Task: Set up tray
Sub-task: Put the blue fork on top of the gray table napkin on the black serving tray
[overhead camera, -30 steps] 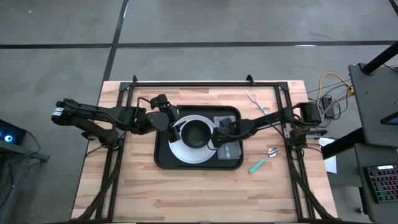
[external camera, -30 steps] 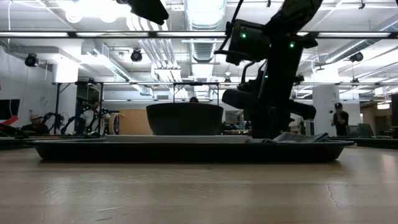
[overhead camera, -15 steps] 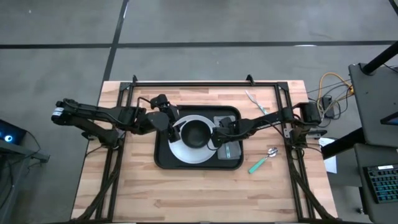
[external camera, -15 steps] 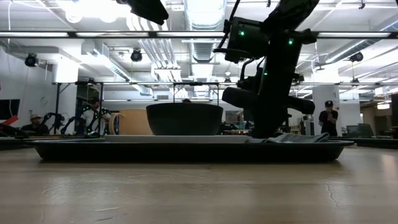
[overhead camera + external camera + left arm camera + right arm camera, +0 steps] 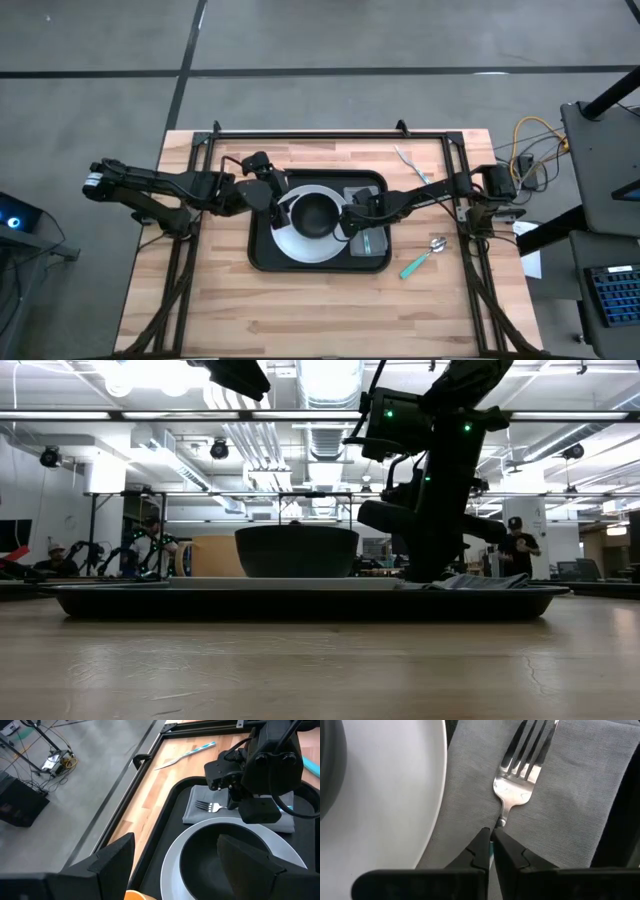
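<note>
Grey cloth lies directly under your right pincer [image 5: 491, 840], which is closed with its tips pinched on the thin neck of the fork [image 5: 522, 765]; the tines reach out ahead of the tips, and the napkin [image 5: 570, 805] spreads beneath and to both sides of them. You are probably gripping the fork low and near the neck so it can be laid straight along the napkin, parallel to the plate's edge, as a place setting wants. Beside that pincer, toward the other arm, sits the white plate [image 5: 290, 240] with a dark bowl [image 5: 314, 213] resting on it. Your left pincer [image 5: 175, 865] hangs wide open, holding nothing, over the bowl's far side, likely waiting clear of the work. The tray [image 5: 262, 258] lies under both pincers in the middle of the wooden desk [image 5: 300, 310]: black, rectangular, with rounded corners and a raised rim, wider than the plate and carrying plate, bowl, napkin and fork. Off the tray, behind your right pincer, lie a green-handled spoon [image 5: 424, 256] and a knife [image 5: 410, 162] on the bare wood, so the setting looks unfinished.
</note>
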Tool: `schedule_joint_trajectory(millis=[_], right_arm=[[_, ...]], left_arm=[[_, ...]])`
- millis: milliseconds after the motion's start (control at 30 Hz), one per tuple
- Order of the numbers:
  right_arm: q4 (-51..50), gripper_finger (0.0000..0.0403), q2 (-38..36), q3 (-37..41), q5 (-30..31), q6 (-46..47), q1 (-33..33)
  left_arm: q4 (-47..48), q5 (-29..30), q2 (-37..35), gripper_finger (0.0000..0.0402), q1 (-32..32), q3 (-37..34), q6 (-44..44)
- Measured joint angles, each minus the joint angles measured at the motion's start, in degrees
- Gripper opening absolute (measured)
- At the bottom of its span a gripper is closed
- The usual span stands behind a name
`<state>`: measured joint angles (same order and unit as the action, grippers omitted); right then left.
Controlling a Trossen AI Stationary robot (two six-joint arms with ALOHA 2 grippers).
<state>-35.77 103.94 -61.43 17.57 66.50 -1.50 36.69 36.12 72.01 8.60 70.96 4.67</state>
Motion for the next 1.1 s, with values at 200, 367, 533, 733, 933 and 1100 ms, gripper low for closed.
schedule_joint_trajectory(millis=[200,367,533,733,933,1100], right_arm=[[0.0,0.0035,0.0,0.0,-1.3,-0.4,0.0],[-0.1,0.0048,-0.3,0.0,-1.5,-0.5,0.0],[-0.6,0.0054,-1.7,0.1,-1.3,-0.8,0.0],[-1.1,0.0053,-2.6,0.1,-0.7,1.8,0.0],[-1.2,0.0056,-0.9,0.1,-0.7,3.9,-0.1],[-1.4,0.0056,-0.2,0.1,-0.6,4.0,-0.1]], left_arm=[[0.0,0.0,0.0,0.0262,0.0,0.0,0.0],[0.0,0.0,0.0,0.0262,0.0,0.0,0.0],[0.0,0.0,0.0,0.0262,0.0,0.0,0.0],[0.0,0.0,0.0,0.0262,0.0,0.0,0.0],[0.0,0.0,0.0,0.0262,0.0,0.0,0.0],[0.0,0.0,0.0,0.0262,0.0,0.0,0.0]])
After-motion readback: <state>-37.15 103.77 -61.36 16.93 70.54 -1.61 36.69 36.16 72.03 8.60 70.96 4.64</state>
